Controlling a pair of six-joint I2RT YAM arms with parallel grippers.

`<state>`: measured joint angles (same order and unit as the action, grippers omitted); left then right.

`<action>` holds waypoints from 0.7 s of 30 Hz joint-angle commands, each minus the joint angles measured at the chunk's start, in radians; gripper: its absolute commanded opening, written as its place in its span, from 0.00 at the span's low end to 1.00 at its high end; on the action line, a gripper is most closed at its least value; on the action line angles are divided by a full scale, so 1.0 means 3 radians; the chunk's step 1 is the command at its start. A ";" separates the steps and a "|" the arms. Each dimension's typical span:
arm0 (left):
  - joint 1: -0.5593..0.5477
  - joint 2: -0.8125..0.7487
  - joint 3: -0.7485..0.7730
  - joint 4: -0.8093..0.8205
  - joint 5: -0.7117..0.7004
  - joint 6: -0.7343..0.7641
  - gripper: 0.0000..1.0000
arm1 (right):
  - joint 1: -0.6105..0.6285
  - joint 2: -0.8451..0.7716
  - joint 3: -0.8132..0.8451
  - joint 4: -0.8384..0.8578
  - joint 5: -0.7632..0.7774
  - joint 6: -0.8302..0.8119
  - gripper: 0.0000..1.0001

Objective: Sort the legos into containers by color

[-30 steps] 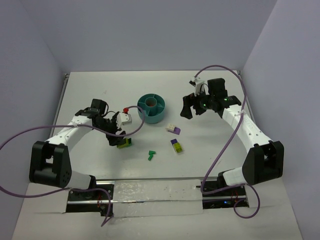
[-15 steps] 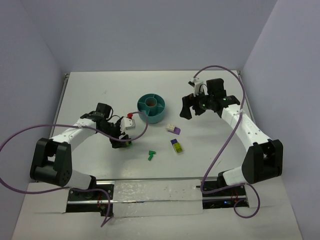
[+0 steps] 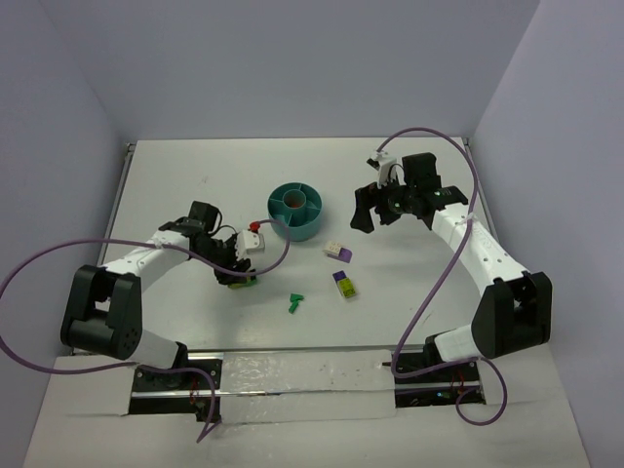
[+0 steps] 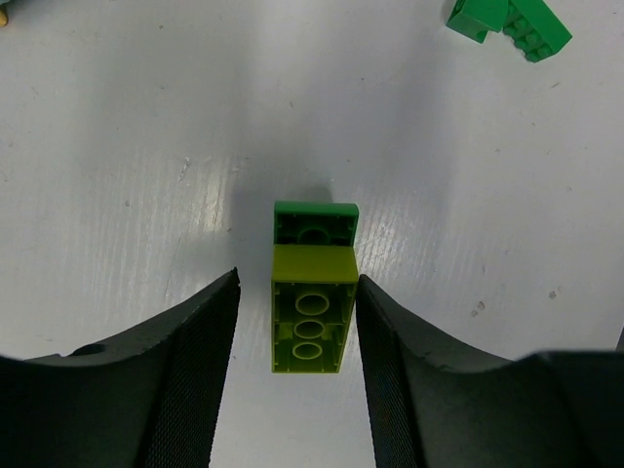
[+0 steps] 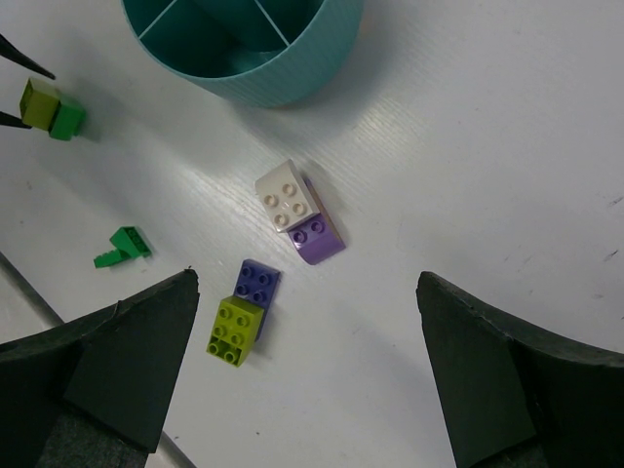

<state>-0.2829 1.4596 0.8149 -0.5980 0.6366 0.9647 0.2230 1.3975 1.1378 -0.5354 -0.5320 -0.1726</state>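
Top view: the white bench (image 3: 195, 166) was boxed in by walls on three sides, with a rail (image 3: 122, 190) along its left edge. There was lots of bare surface at the back and far left. The teal bowl (image 3: 295, 224) sat mid-bench. The left arm reached in low, with the left jaws down at the bench just near-left of the bowl, over a lime brick (image 3: 244, 282) that was mostly hidden under them. A purple-and-white piece (image 3: 338, 252), a purple-and-yellow piece (image 3: 344, 285) and a dark green piece (image 3: 295, 303) lay loose in front of the bowl. They were apart from each other, with open bench between them and the arm bases. The right arm held the right jaws up beside the bowl, toward the right wall.

Left wrist view: this showed what the top view hid. The lime brick lay flat, hollow side to the camera, with a dark green brick (image 4: 314, 222) joined at its far end. The left jaws stood apart, one finger (image 4: 185, 390) on each side of the lime brick. One finger was right against the brick's edge, and a strip of bench showed between the brick and the other. They were not clamped. The dark green piece sat in the far corner, well apart.

Right wrist view: the right jaws were spread wide, holding nothing, with bench far below. This view showed the bowl's inner dividers and the studs on both purple pieces. The purple-and-white piece was nearest the bowl, not touching. At the left edge, the lime brick sat between two dark fingertips. A line ran across the near-left corner, just past the dark green piece; whether it was a seam or the bench edge, I couldn't tell.
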 commanded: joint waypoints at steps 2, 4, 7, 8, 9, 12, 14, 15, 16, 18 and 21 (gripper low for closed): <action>-0.0029 0.0031 0.0003 -0.0008 0.0007 0.0164 0.49 | 0.0043 -0.0014 0.0099 0.0077 -0.0053 0.0013 1.00; -0.0029 0.0037 0.0023 -0.0029 0.0025 0.0147 0.40 | 0.0063 -0.0023 0.0099 0.0101 -0.0107 0.0035 1.00; -0.0027 0.0030 0.0093 -0.0067 0.0080 0.0075 0.29 | 0.0085 -0.0048 0.0089 0.0142 -0.0209 0.0066 1.00; -0.0027 0.0017 0.0138 -0.0101 0.0130 0.0027 0.25 | 0.0092 -0.0064 0.0083 0.0176 -0.0277 0.0085 1.00; -0.0024 0.0002 0.0193 -0.0150 0.0196 -0.0033 0.21 | 0.0103 -0.0082 0.0075 0.0218 -0.0360 0.0108 1.00; -0.0024 -0.0083 0.0362 -0.0237 0.0428 -0.0267 0.10 | 0.0139 -0.0118 0.0092 0.0273 -0.0578 0.0137 1.00; -0.0024 -0.0127 0.0463 -0.0303 0.0552 -0.0384 0.05 | 0.0188 -0.0128 0.0117 0.0302 -0.0689 0.0141 1.00; -0.0024 -0.0163 0.0536 -0.0326 0.0685 -0.0507 0.03 | 0.0216 -0.0127 0.0140 0.0301 -0.0745 0.0138 1.00; -0.0024 -0.0208 0.0635 -0.0343 0.0760 -0.0582 0.02 | 0.0253 -0.0122 0.0180 0.0296 -0.0815 0.0127 1.00; -0.0024 -0.0273 0.0797 -0.0375 0.1021 -0.0818 0.00 | 0.0386 -0.0119 0.0225 0.0307 -0.0983 0.0115 1.00; -0.0024 -0.0291 0.1008 -0.0389 0.1465 -0.1150 0.00 | 0.0618 -0.0102 0.0295 0.0386 -0.1280 0.0147 1.00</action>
<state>-0.2871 1.4150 1.0211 -0.6889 0.8413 0.7663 0.3349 1.3956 1.1595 -0.4860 -0.7711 -0.1445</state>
